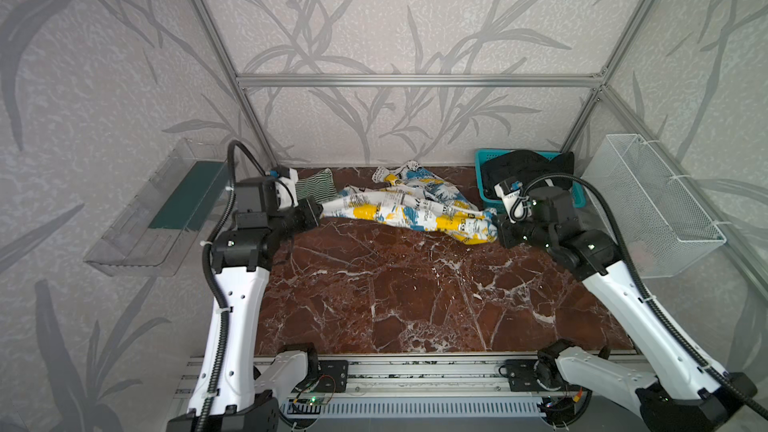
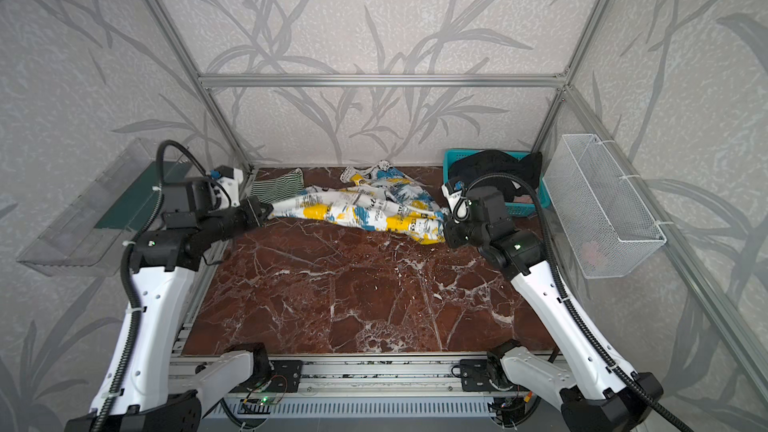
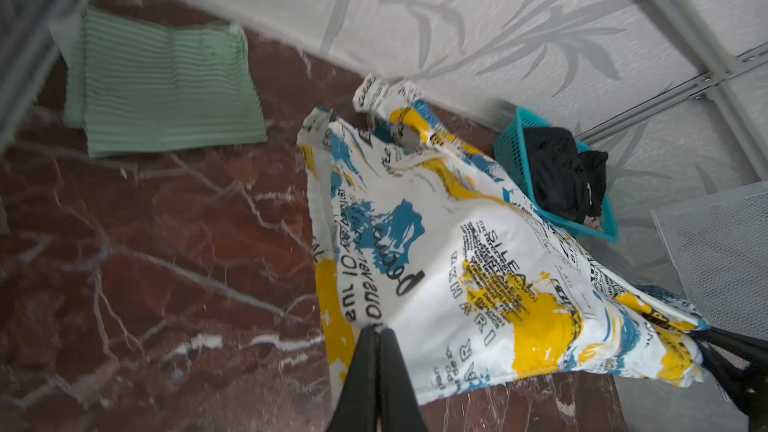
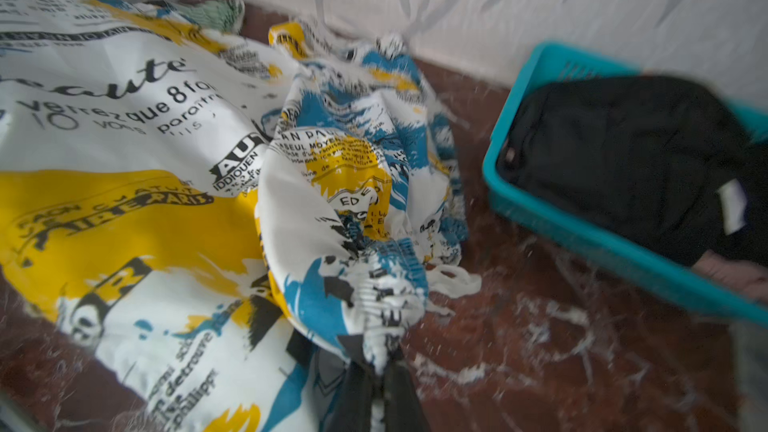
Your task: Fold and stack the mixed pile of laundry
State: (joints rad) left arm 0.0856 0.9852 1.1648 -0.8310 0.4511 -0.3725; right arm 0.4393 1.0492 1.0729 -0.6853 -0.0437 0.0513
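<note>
The white garment with blue, yellow and black print point(image 1: 407, 209) point(image 2: 365, 209) hangs stretched between my two grippers high above the marble table. My left gripper point(image 1: 320, 209) point(image 3: 378, 332) is shut on its left end. Bunched cloth at its right end sits in my right gripper point(image 1: 496, 222) point(image 4: 380, 361), which is shut on it. A folded green-and-white striped garment point(image 1: 316, 187) point(image 3: 166, 89) lies flat at the back left corner. The black garment point(image 1: 528, 168) point(image 4: 623, 160) fills the teal basket, with a bit of pinkish cloth point(image 4: 731, 276) under it.
The teal lattice basket point(image 1: 484, 160) point(image 3: 511, 147) stands at the back right, close behind my right wrist. A white wire mesh basket point(image 1: 656, 201) hangs on the right wall. A clear plastic bin point(image 1: 145, 218) hangs on the left wall. Bare marble point(image 1: 415, 284) spreads in front.
</note>
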